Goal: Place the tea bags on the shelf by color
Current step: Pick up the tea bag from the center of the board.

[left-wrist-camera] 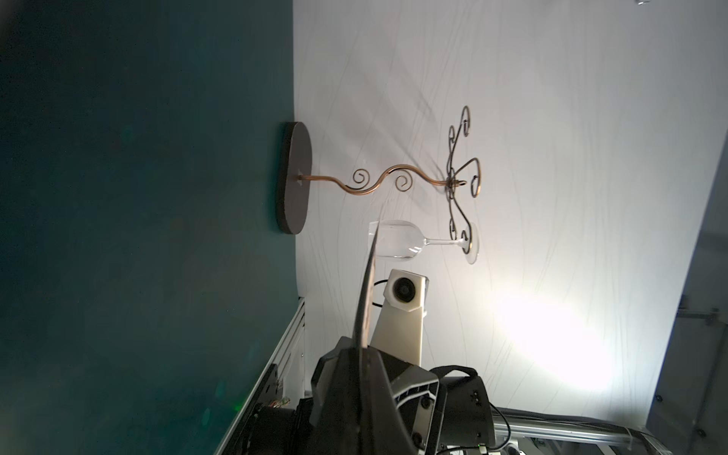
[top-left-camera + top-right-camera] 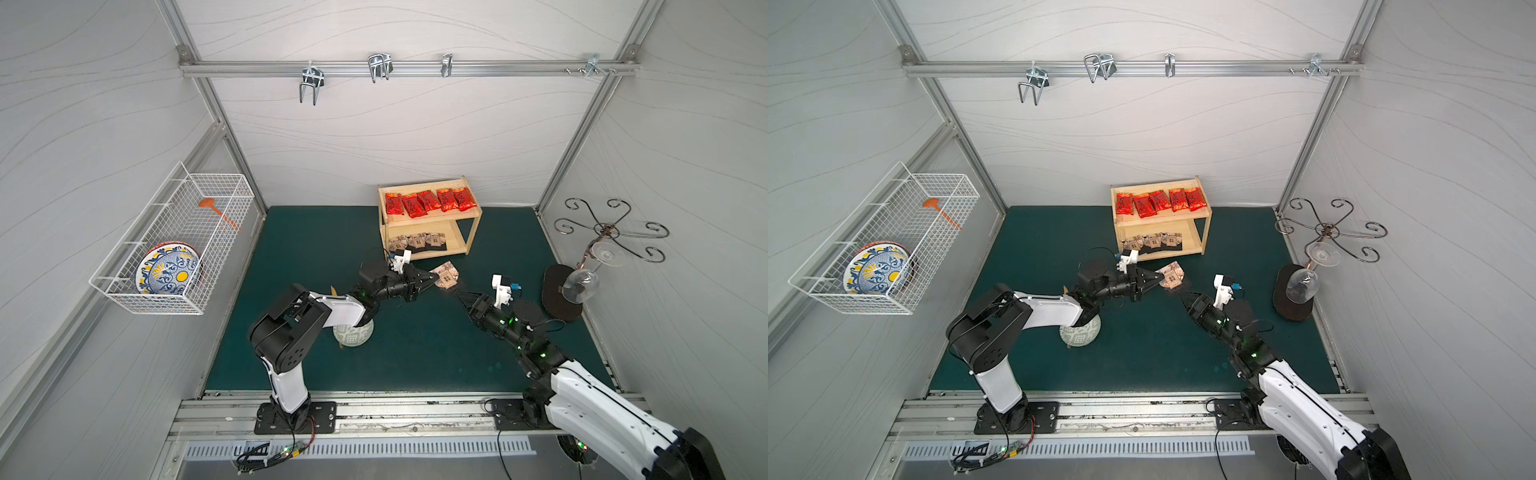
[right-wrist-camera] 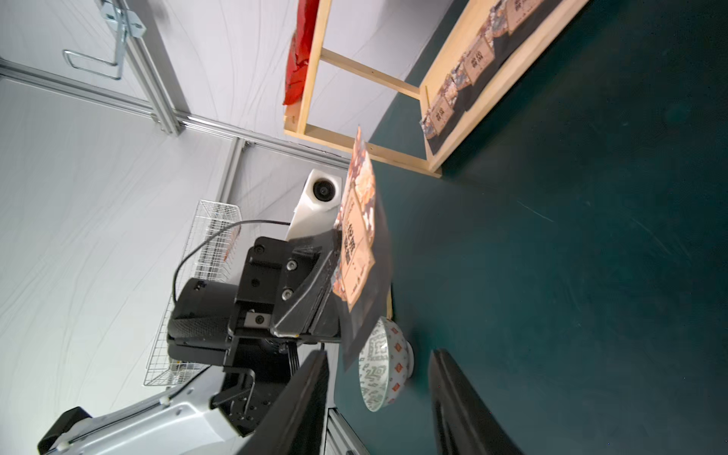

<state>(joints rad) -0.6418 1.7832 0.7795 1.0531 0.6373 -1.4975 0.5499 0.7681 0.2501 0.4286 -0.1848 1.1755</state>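
In both top views the left gripper (image 2: 434, 281) is closed on one black-edged flat tea bag with a tan shield picture (image 2: 446, 277). It is held above the dark green mat (image 2: 332, 249), near the front of the pale two-tier wooden shelf (image 2: 455, 240). Five shiny red foil tea bags (image 2: 428, 200) lie on the shelf's upper board. The left wrist view shows the held tea bag edge-on (image 1: 366, 291), thin and slightly bowed. In the right wrist view the right gripper (image 3: 378, 394) has its jaws moderately apart and holds nothing.
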